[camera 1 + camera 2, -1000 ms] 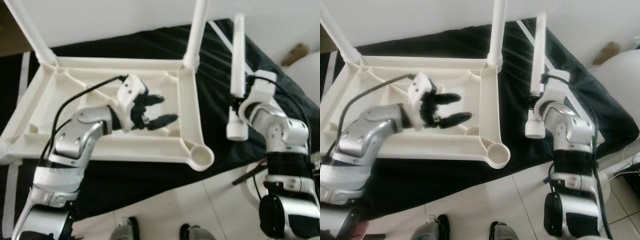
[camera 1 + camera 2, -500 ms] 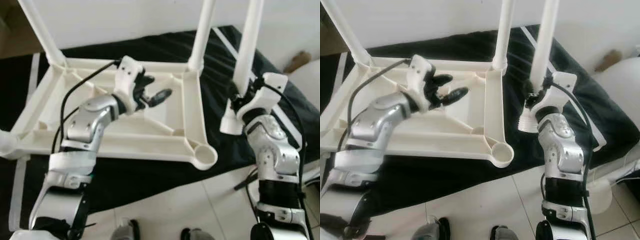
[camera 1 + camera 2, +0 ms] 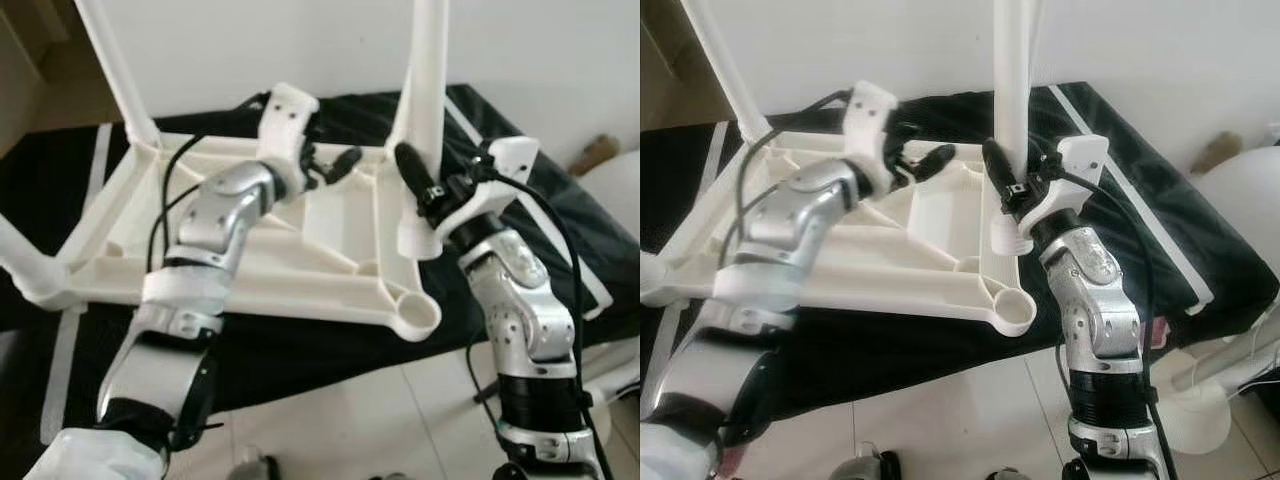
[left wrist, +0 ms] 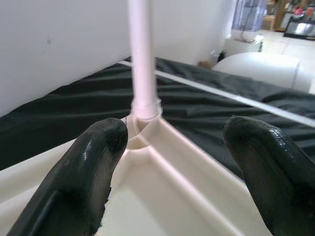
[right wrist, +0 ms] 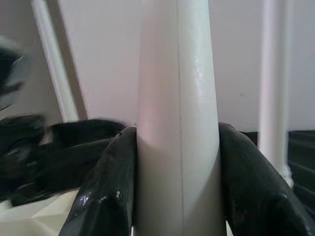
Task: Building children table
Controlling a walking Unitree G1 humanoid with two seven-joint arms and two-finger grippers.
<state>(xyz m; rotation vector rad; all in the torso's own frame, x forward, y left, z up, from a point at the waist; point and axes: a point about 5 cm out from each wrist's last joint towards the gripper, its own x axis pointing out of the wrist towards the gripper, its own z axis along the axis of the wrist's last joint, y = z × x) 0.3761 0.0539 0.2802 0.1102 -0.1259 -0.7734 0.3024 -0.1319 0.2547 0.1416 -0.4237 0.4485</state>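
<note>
I have the right gripper (image 3: 1006,190) clamped on a loose white table leg (image 5: 177,123), fingers pinching it on both sides just above its flared threaded end, the leg standing upright over the near right side of the upturned table top (image 3: 300,285). That top lies underside-up on a black cloth (image 3: 1120,230), with legs already standing in its far corners and the near right socket (image 3: 420,318) empty. My left gripper (image 3: 325,170) hovers with fingers spread wide and nothing between them, over the frame near the far right leg (image 4: 142,64). I judge the leg light, rigid hollow plastic, smooth and apt to twist in the pads, so a hold low near the threads suits it.
</note>
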